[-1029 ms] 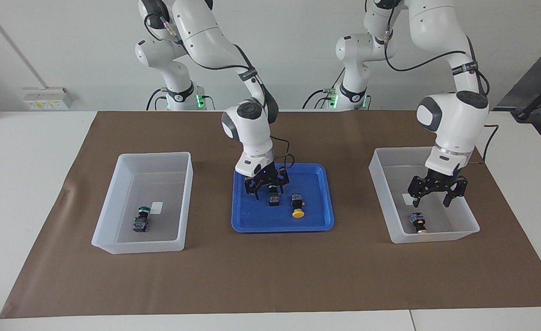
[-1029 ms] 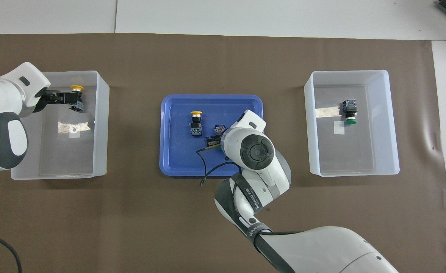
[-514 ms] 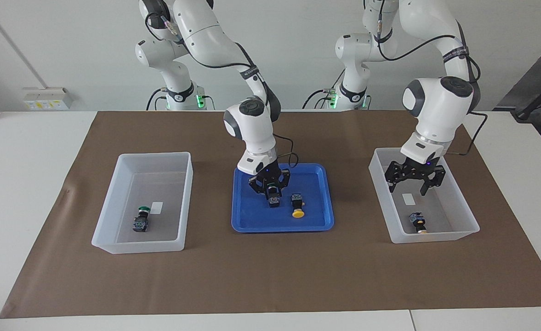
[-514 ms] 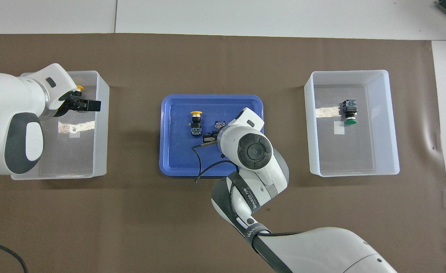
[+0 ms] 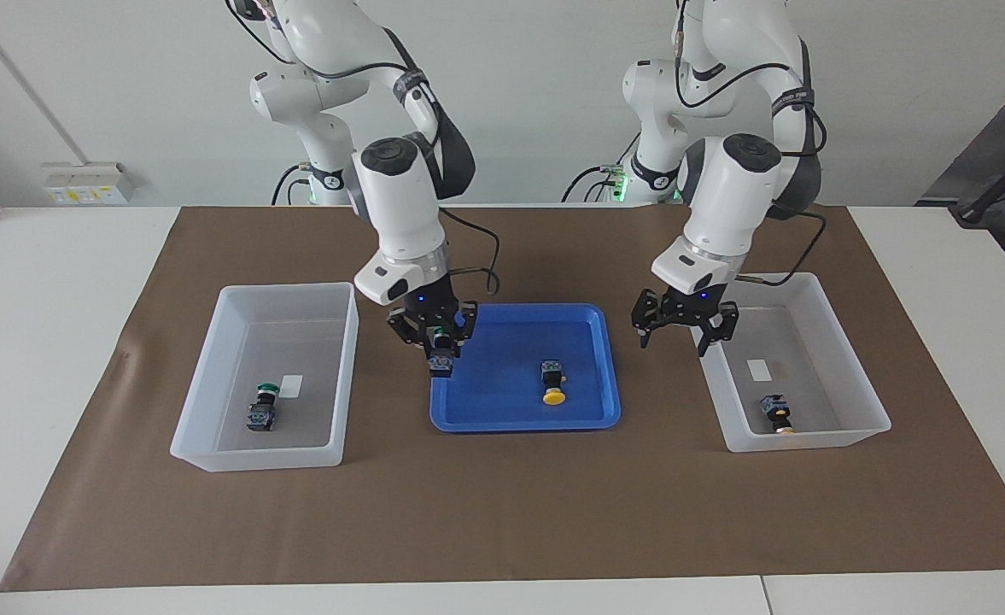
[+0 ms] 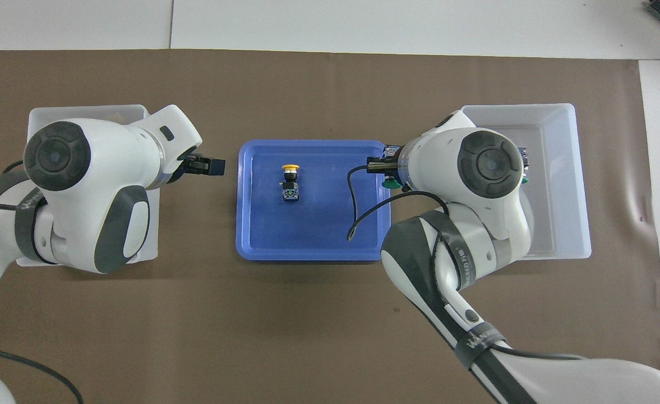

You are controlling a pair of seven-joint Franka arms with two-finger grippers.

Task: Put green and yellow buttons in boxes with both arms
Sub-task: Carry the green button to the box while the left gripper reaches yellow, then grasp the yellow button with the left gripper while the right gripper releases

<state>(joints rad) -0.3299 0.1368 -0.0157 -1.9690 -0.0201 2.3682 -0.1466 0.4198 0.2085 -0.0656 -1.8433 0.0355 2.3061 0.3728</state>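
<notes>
Since a second ago the right gripper (image 5: pixel 434 340) has closed on a green button (image 5: pixel 441 357) and lifted it off the blue tray (image 5: pixel 583 414), carrying it to the tray's edge at the right arm's end of the table, while the left gripper (image 5: pixel 682 321) has risen out of its box (image 5: pixel 861 427) and now hangs, fingers spread and empty, over the gap between that box and the tray. What the next move turns on: the held button hangs with its long axis roughly level, and the box (image 5: pixel 212 448) holding the other green button (image 5: pixel 262 408) lies sideways from it toward the right arm's end (a short carry, I judge). One yellow button (image 5: pixel 552 382) lies on the tray with its cap pointing away from the robots, nearer the left gripper; the other yellow button (image 5: pixel 777 413) lies in the left arm's box.
</notes>
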